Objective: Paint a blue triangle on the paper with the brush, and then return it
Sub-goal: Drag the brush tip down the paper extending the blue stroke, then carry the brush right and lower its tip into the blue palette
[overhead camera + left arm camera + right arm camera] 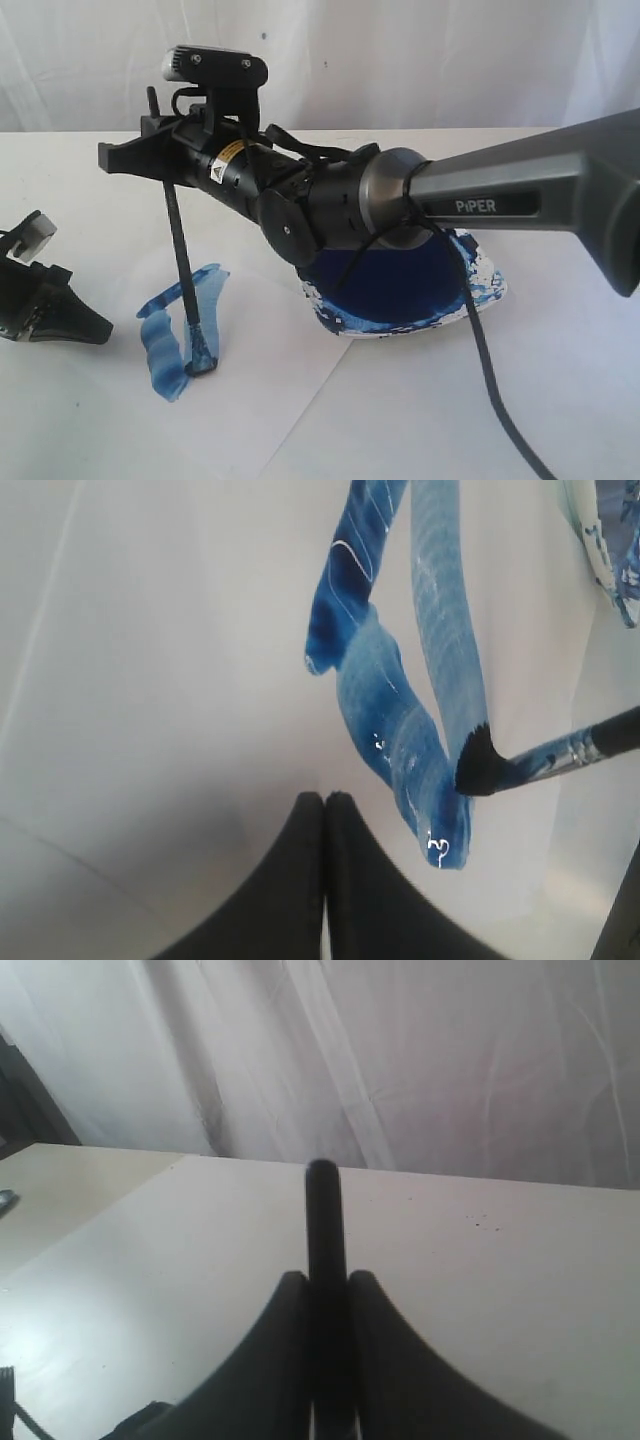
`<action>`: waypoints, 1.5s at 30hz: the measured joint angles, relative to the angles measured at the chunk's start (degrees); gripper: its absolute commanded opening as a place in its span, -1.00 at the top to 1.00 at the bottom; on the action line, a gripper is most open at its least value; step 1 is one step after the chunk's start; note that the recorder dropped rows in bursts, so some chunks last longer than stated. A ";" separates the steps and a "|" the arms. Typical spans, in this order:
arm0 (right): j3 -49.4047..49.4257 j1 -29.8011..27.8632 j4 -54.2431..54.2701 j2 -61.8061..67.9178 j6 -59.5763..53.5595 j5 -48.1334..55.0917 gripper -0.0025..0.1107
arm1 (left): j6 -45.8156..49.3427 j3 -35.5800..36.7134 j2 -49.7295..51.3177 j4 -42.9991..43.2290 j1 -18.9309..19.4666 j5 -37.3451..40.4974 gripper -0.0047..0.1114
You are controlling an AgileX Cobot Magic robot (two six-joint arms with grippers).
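Resting at the lower left, the left gripper [95, 328] is seen clenched on nothing, beside the blue triangle [165, 350] on the paper [250, 385]. Left of centre, the brush [180, 250] is clamped near its top by the right gripper [150, 140], its bristles pressed on the triangle below.

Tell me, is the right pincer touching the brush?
Touching: the right wrist view shows the brush handle clamped between the fingers of the right pincer.

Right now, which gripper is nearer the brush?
Right. The right gripper has its jaws shut on the brush near its upper end; the left gripper rests low, jaws shut and empty, beside the blue triangle, clear of the brush.
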 measured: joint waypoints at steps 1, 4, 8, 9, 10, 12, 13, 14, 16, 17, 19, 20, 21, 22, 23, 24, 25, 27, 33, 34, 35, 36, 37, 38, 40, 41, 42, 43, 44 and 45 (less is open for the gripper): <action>0.00 0.13 -0.13 0.00 0.00 0.30 0.96 | 0.00 0.00 0.00 0.00 0.00 0.00 0.92; 0.00 0.81 -0.23 0.00 0.39 0.69 0.96 | 0.00 0.00 0.00 0.00 0.00 0.00 0.92; 0.00 1.18 -0.47 0.00 1.01 0.92 0.96 | 0.00 0.00 0.00 0.00 0.00 0.00 0.92; 0.00 1.18 -0.62 -0.04 1.13 0.92 0.96 | 0.00 0.00 0.00 0.00 0.00 0.00 0.92; 0.00 1.32 -0.74 -0.13 1.13 0.92 0.96 | 0.00 0.00 0.00 0.00 0.00 0.00 0.92; 0.00 1.40 -0.97 -0.39 1.24 0.95 0.96 | 0.00 0.00 0.00 0.00 0.00 0.00 0.92; 0.00 1.45 -1.24 -0.50 1.24 0.95 0.96 | 0.00 0.00 0.00 0.00 0.00 0.00 0.92; 0.00 1.55 -1.40 -0.75 1.24 0.95 0.96 | 0.00 0.00 0.00 0.00 0.00 0.00 0.92; 0.00 1.67 -1.64 -0.86 1.24 0.95 0.96 | 0.00 0.00 0.00 0.00 0.00 0.00 0.92; 0.00 1.67 -1.78 -0.96 1.24 0.95 0.96 | 0.00 0.00 0.00 0.00 0.00 0.00 0.92; 0.10 1.67 -1.94 -1.08 1.24 0.95 0.96 | 0.10 0.00 0.00 0.00 0.00 0.00 0.92; 0.10 1.67 -2.07 -1.36 1.24 0.95 0.96 | 0.10 0.00 0.00 0.00 0.00 0.00 0.92; 0.21 1.67 -2.07 -1.62 1.24 0.95 0.96 | 0.10 0.00 0.00 0.00 0.00 0.00 0.92; 0.21 1.67 -2.11 -1.91 1.06 0.95 0.96 | 0.10 0.00 0.00 0.00 0.00 0.00 0.92; 0.21 1.67 -2.50 -2.21 0.59 0.95 0.96 | 0.10 0.00 0.00 0.00 0.00 0.00 0.92; 0.31 1.67 -2.50 -2.73 -0.26 0.95 0.96 | 0.10 0.00 0.00 0.00 0.00 0.00 0.92; 0.31 1.67 -2.50 -3.22 -1.22 0.95 0.96 | 0.10 0.00 0.00 0.00 0.00 0.00 0.92; 0.31 1.67 -2.50 -4.17 -2.99 0.95 0.96 | 0.10 0.00 0.00 0.00 0.00 0.00 0.92; 0.31 1.67 -2.50 -7.38 -6.60 0.95 0.96 | 0.10 0.00 0.00 0.00 0.00 0.00 0.92; 0.31 1.67 -2.50 -7.79 -6.73 0.95 0.96 | 0.10 0.00 0.00 0.00 0.00 0.00 0.92; 0.31 1.67 -2.50 -8.30 -6.99 0.82 0.96 | 0.10 0.00 0.00 0.00 0.00 0.00 0.92; 0.31 1.67 -2.50 -8.83 -7.42 0.82 0.96 | 0.10 0.00 0.00 0.00 0.00 0.00 0.92; 0.31 1.67 -2.50 -9.20 -7.67 0.70 0.96 | 0.10 0.00 0.00 0.00 0.00 0.00 0.92; 0.31 1.67 -2.50 -9.71 -7.91 0.53 0.96 | 0.10 0.00 0.00 0.00 0.00 0.00 0.92; 1.16 1.54 -2.50 -10.84 -8.18 -1.21 0.96 | 0.10 0.00 0.00 0.00 0.00 0.00 0.92; 1.94 1.39 -2.50 -11.55 -8.18 -2.33 0.96 | 0.10 0.00 0.00 0.00 0.00 0.00 0.92; 2.97 1.14 -2.50 -12.38 -8.18 -3.45 0.96 | 0.10 0.00 0.00 0.00 0.00 0.00 0.92; 3.90 0.87 -2.50 -13.12 -8.29 -4.71 0.96 | 0.10 0.00 0.00 0.00 0.00 0.00 0.92; 5.27 0.58 -2.50 -14.14 -8.28 -5.87 0.96 | 0.10 0.00 0.00 0.00 0.00 0.00 0.92; 6.84 0.29 -2.50 -15.21 -8.28 -7.14 0.96 | 0.10 0.00 0.00 0.00 0.00 0.00 0.92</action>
